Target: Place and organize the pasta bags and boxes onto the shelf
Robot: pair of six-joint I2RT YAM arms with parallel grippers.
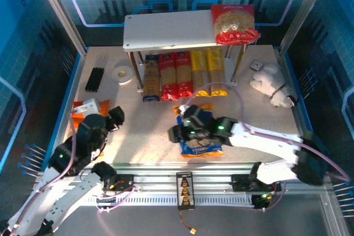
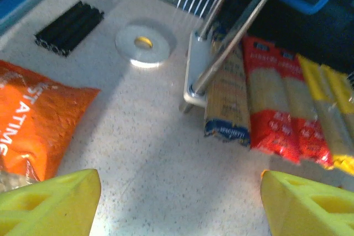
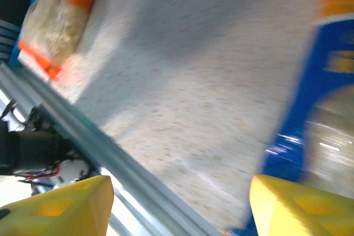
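My jaws are both standing open and gripping nothing. The left gripper (image 2: pixel 180 205) is hovering over bare desk (image 2: pixel 144 153), with the orange bag (image 2: pixel 38 120) at the left edge of its wrist view. The right gripper (image 3: pixel 177 203) is hanging low beside the blue bag (image 3: pixel 326 109), which is lying flat at centre bottom of the overhead frame.

I'm expecting both bags to be light, soft and crinkly. The film looks slick and the loose pasta inside will shift, so I'm planning to pinch across the narrow width near the middle rather than at a floppy corner.

As far as I can tell under the arm, the blue bag's long axis is running roughly top to bottom of the overhead view. The orange bag is sitting at lower left, partly hidden.

The red bag (image 1: pixel 235 23) is already resting on the shelf (image 1: pixel 166 31), at the right end of its top board. The five pasta boxes (image 1: pixel 182 74) are lying side by side beneath that board, their long axes pointing top to bottom of the frame.
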